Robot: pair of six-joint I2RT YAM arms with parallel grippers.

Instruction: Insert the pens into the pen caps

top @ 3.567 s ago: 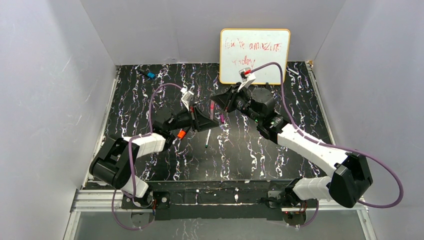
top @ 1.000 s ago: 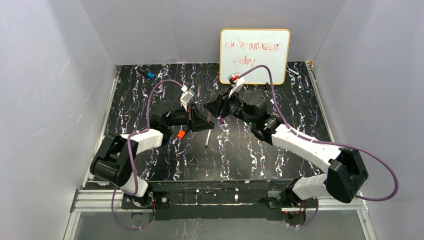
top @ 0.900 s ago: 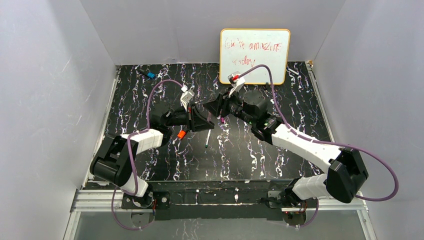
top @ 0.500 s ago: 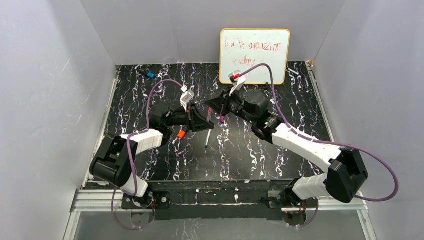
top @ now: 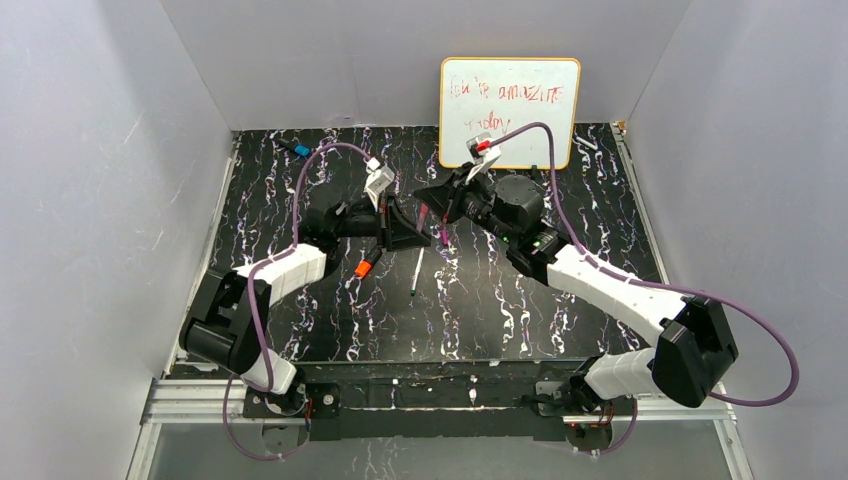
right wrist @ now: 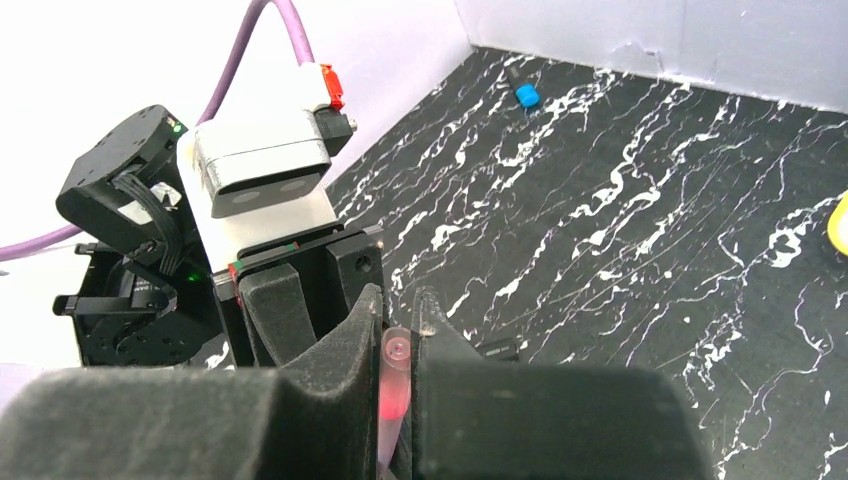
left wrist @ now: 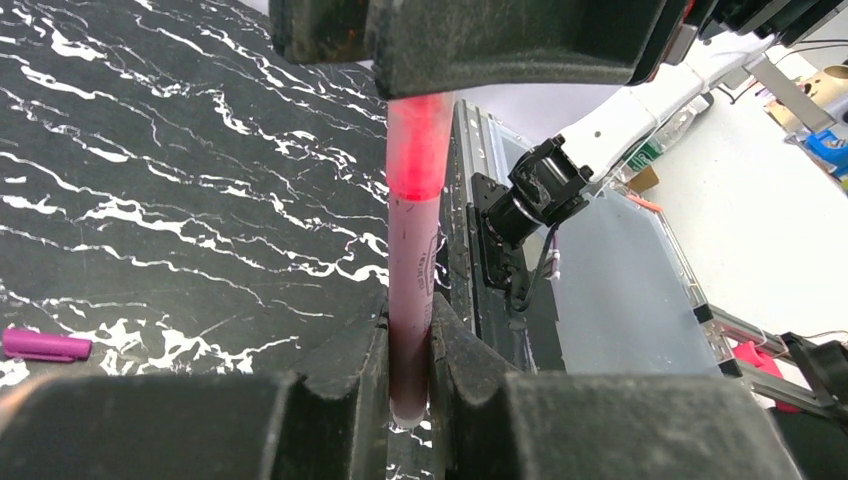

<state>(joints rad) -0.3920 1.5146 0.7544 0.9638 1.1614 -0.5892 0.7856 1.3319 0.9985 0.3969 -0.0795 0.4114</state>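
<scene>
Currently: pink pen, one, clenched at one end in left jaws, opposite end clenched in right jaws, above desk. Likely risk: off-axis push slips pen from either grip.

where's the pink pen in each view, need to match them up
Top external: pink pen mid-table, just below-left of the whiteboard.
Left wrist: centre, upright, clamped low in the left pincer.
Right wrist: bottom centre, end-on, in the right pincer.
Shared landmark: the black marbled table.
</scene>
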